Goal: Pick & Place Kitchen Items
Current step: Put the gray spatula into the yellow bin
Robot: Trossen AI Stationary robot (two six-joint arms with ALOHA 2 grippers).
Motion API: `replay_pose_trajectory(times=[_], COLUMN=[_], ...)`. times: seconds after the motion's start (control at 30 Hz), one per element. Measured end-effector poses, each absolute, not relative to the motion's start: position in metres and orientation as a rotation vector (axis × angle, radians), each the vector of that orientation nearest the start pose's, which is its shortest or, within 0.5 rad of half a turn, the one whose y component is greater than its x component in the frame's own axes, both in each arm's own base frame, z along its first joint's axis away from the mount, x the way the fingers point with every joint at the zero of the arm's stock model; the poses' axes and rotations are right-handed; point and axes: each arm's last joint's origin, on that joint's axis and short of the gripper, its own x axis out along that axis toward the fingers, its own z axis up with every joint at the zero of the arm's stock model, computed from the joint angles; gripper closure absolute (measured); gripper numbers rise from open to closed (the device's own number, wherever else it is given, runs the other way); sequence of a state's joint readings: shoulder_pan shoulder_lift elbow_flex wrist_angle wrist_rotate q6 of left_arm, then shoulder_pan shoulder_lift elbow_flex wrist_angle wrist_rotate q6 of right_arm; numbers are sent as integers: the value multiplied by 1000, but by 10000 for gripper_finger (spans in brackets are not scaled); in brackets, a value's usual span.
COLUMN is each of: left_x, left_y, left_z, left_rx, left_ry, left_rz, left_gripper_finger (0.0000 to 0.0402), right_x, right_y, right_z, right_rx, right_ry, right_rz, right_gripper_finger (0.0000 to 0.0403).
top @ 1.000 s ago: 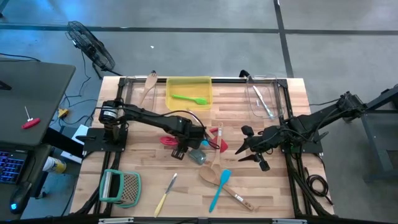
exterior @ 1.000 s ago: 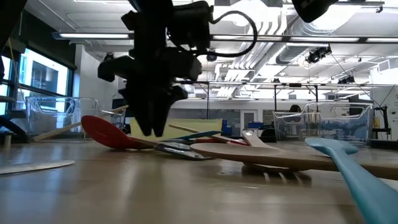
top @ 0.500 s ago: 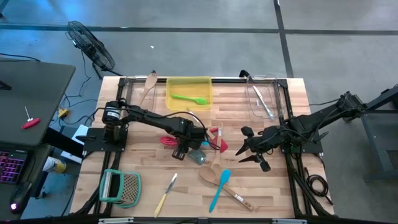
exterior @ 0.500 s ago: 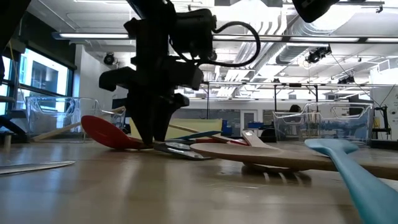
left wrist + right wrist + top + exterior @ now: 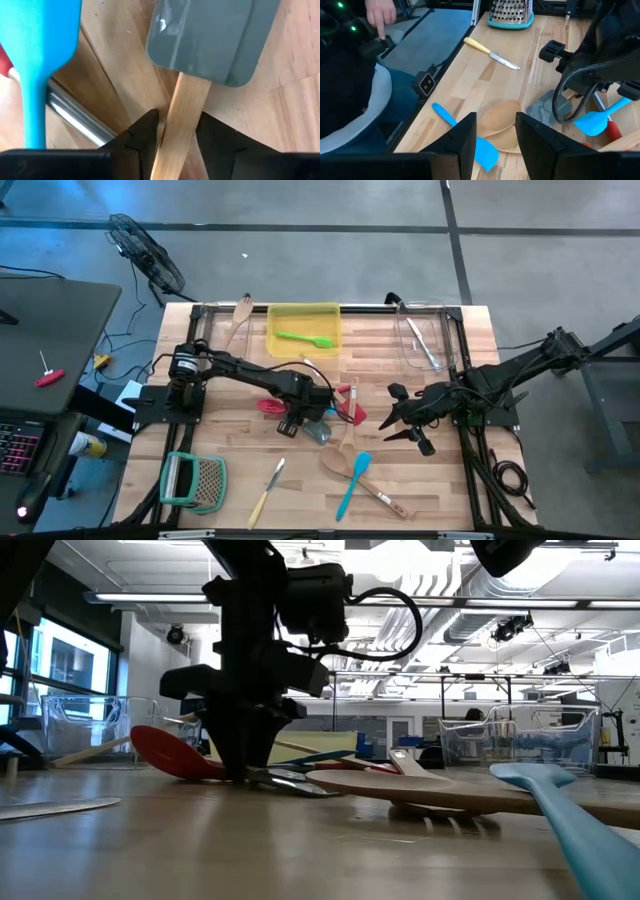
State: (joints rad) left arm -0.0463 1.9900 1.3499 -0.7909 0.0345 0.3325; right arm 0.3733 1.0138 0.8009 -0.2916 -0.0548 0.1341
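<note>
On the wooden surface (image 5: 230, 460) mid-frame, left pincer (image 5: 176, 131) is dropping into the pile and narrowing around the grey spatula (image 5: 212, 37) handle, grasp looking imminent; right pincer (image 5: 495, 131) is hovering half-open, idle.

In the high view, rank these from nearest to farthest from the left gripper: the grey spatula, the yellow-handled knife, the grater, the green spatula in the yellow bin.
Measured from the left gripper in the high view:
1. Grey spatula, at the jaws, which straddle its wooden handle.
2. Yellow-handled knife, toward the table's front edge.
3. Green spatula, in the yellow bin at the back, and grater, front left corner: too close to call.
</note>
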Motion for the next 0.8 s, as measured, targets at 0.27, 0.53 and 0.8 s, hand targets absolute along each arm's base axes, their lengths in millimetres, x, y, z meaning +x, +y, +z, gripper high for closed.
replay_pose_trajectory(times=[0.27,0.53,0.8], left_x=[372,371,371], left_y=[-19,-18,-18], left_z=[150,149,149], left_rx=[268,280,289], left_ry=[1409,1425,1433], left_rz=[-321,-301,-291], left_gripper_finger=[334,329,333], right_x=[202,202,202], right_y=[81,81,81], right_z=[288,288,288], right_rx=[45,45,44], right_ry=[528,528,528], right_rz=[382,382,381], right_gripper_finger=[275,275,275])
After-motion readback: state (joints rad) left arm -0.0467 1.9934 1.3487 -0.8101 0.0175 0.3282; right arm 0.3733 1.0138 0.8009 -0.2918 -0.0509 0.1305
